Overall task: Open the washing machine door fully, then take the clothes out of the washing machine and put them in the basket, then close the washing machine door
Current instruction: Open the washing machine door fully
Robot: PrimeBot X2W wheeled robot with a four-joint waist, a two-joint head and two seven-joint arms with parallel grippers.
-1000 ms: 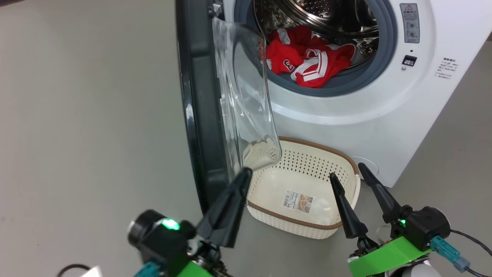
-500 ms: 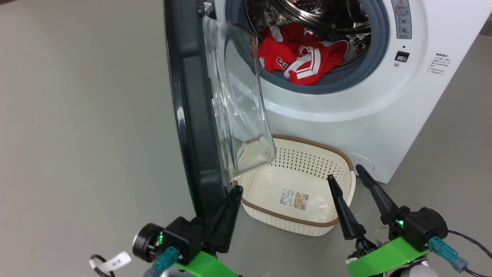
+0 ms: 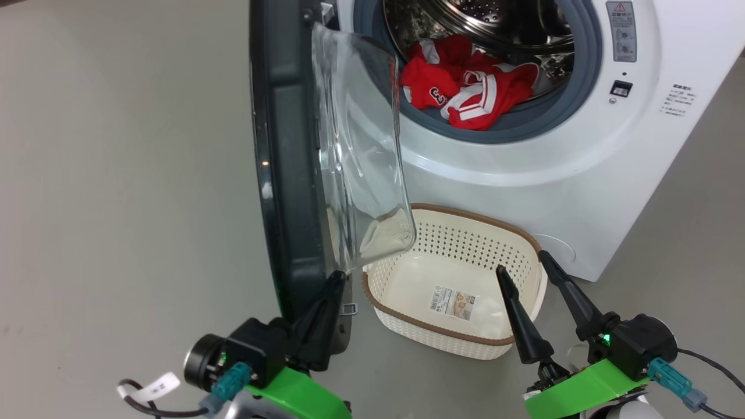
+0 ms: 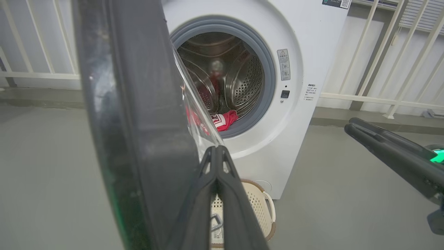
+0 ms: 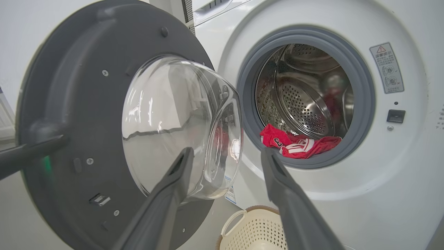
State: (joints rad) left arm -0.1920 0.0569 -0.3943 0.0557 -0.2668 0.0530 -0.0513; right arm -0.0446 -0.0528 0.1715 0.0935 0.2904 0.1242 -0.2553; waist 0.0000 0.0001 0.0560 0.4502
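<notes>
- Now the left gripper point(image 3: 334, 280), fingers pressed together and empty, sits at the lower inner edge of the open washing machine door point(image 3: 285, 174).
- Beside it, the right gripper point(image 3: 522, 262) is spread wide and empty, near the basket point(image 3: 477, 217).
- Inside the washing machine point(image 3: 524, 174), the clothes point(image 3: 465, 93) lie at the drum mouth.

Washer point(image 3: 524, 192): white; seal point(image 3: 506, 131) grey-blue; drum point(image 3: 495, 17) steel, perforated. Door point(image 3: 285, 174): glossy black, clear window point(image 3: 361, 145). Clothes point(image 3: 500, 93) in washer: red, white trim. Basket point(image 3: 465, 244) before washer: cream, perforated, brown rim.
</notes>
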